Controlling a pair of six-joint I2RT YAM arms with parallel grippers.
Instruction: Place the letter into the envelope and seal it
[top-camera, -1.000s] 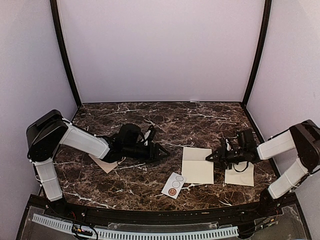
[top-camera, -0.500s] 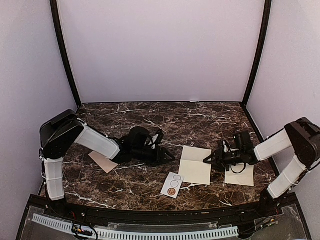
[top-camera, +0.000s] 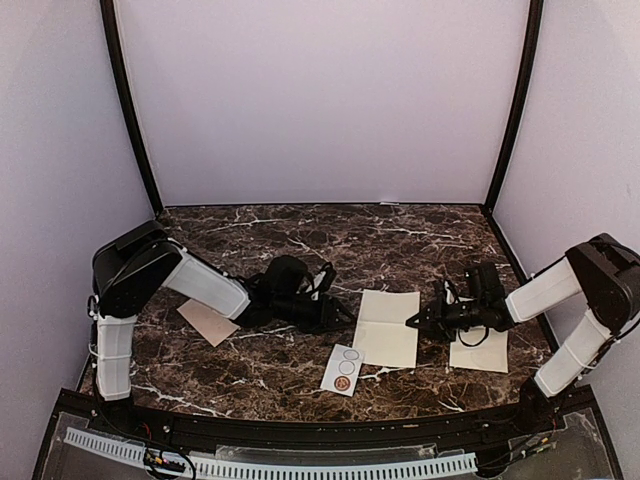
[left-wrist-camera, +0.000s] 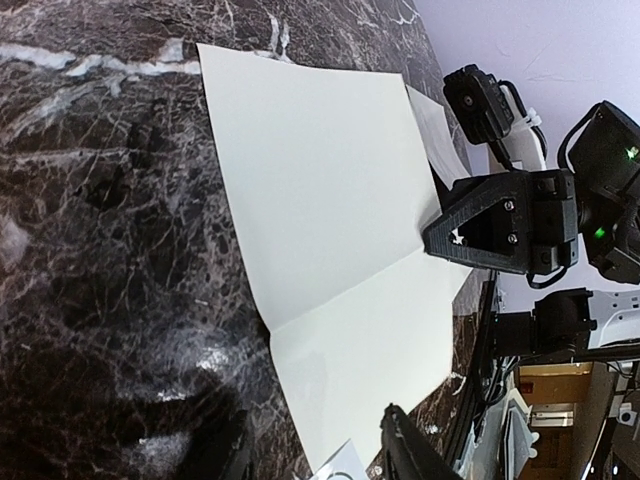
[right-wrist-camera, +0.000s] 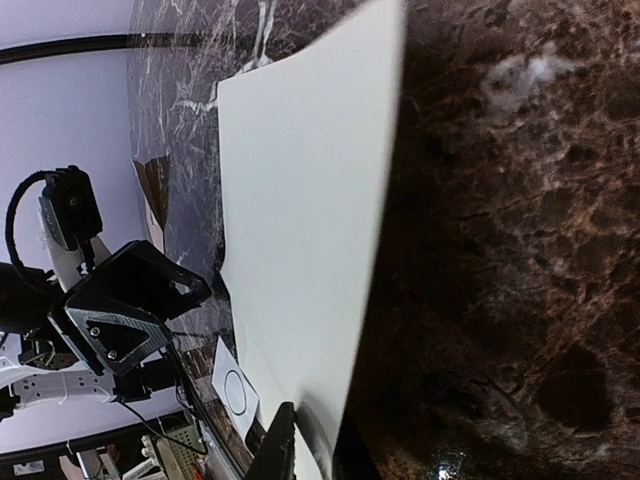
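The cream letter (top-camera: 386, 328) lies on the marble table (top-camera: 300, 240), creased across its middle (left-wrist-camera: 330, 230). My right gripper (top-camera: 413, 322) sits at its right edge, shut on that edge (right-wrist-camera: 315, 445), which is lifted a little. My left gripper (top-camera: 345, 314) hovers low at the letter's left edge. Its jaws are open, with the letter's near corner and the table showing between them (left-wrist-camera: 320, 460). The pinkish-tan envelope (top-camera: 207, 322) lies flat at the left, partly hidden under my left arm.
A small white card printed with circles (top-camera: 345, 369) lies just in front of the letter. A second cream sheet (top-camera: 479, 351) lies under my right arm. Black frame posts and pale walls enclose the table.
My left arm has edged a little right, closer to the letter's left edge. My right gripper moved left onto the letter's right edge and closed on it.
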